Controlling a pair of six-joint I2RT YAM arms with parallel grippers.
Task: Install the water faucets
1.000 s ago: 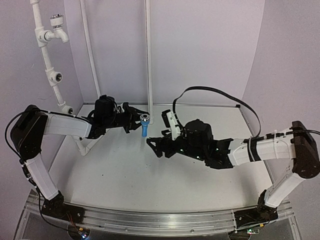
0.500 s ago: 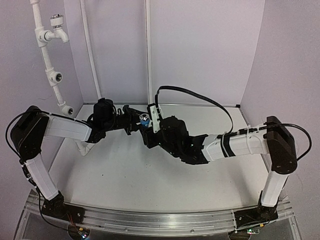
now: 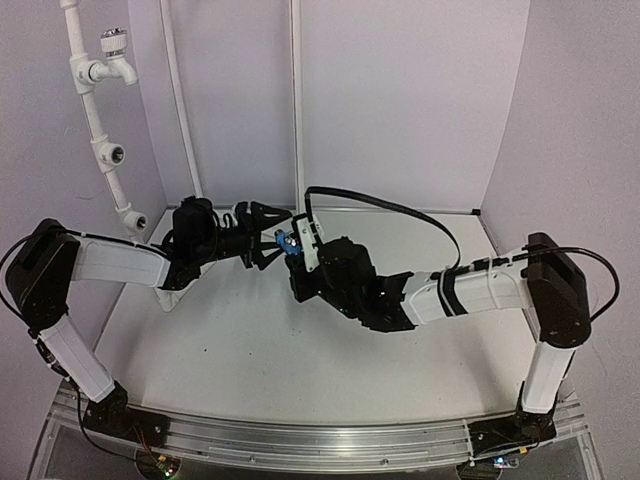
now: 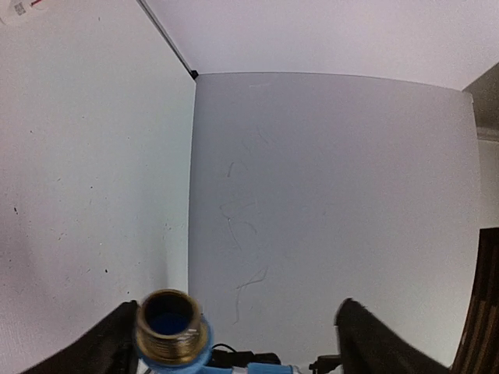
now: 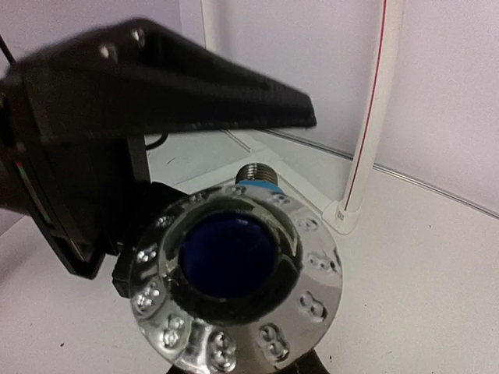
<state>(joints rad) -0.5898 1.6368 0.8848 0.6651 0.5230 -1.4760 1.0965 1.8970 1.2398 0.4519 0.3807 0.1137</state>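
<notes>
Since a second ago the right arm has swung in toward the left one, so that the right pincer (image 3: 296,249), which then stood apart, now meets the blue faucet (image 3: 285,242). The left arm has drawn back a little to the left.

Two arms reach over a white counter (image 3: 250,360) and meet above its far middle. Two faucets are in view. The blue faucet hangs in the air between the two pincers. In the left wrist view its brass threaded end sits just beside one finger, and the left pincer (image 4: 238,315) is spread wide. In the right wrist view the faucet's round silvery knob with a blue centre fills the foreground. The right pincer's fingers are hidden there, so I cannot tell whether it is pinching the faucet, though it appears to be at the knob.

The white faucet (image 3: 113,46) sits high on the white pipe frame (image 3: 95,115) at the far left. Two round open sockets (image 3: 117,154) show lower on that frame.
</notes>
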